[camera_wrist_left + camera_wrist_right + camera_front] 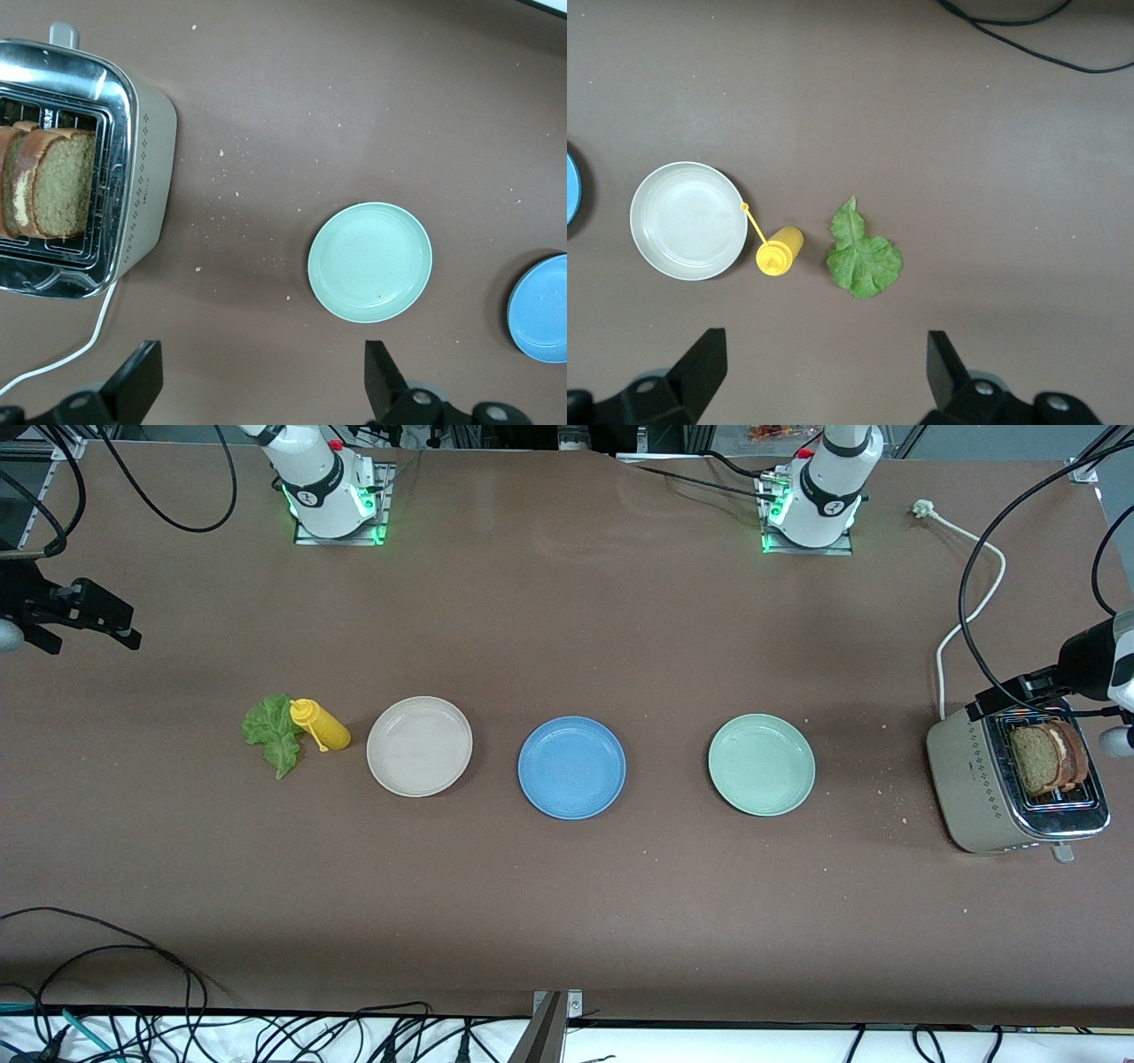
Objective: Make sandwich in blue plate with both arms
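L gripper [257, 381] + R gripper [819, 372]: both raised, jaws wide apart

No text, label, brand, number or sign can be read anywhere; the marks on the robot bases [330, 491] are too small to make out.

Bread slices [49, 181] sit partly sunk in toaster [146, 177] slots – lower halves hidden, count unclear. Blue plate [542, 310] cut by edge in both wrist views. Arms mostly out of frame – only bases and wrist bits show.
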Controlling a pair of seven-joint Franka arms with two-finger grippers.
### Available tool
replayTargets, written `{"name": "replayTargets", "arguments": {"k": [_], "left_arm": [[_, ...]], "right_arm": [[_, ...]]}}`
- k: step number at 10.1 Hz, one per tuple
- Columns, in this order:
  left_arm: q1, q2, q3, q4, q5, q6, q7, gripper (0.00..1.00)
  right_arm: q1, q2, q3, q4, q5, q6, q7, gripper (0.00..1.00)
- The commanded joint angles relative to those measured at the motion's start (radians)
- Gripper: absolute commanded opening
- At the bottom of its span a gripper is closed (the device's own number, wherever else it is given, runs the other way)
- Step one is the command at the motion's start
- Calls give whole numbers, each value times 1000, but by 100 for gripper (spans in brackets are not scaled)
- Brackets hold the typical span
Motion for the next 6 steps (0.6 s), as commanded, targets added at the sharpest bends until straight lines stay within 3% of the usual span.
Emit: {"name": "replayTargets", "arguments": {"k": [1, 6], "left_arm": [[6, -6, -7, -9, 20, 7, 17, 100], [7, -2, -9, -9, 46, 7, 18, 100]], "right_arm": [[-7, 4, 4, 23, 6, -14, 10, 100], [-7, 4, 4, 23, 6, -14, 10, 100]]}}
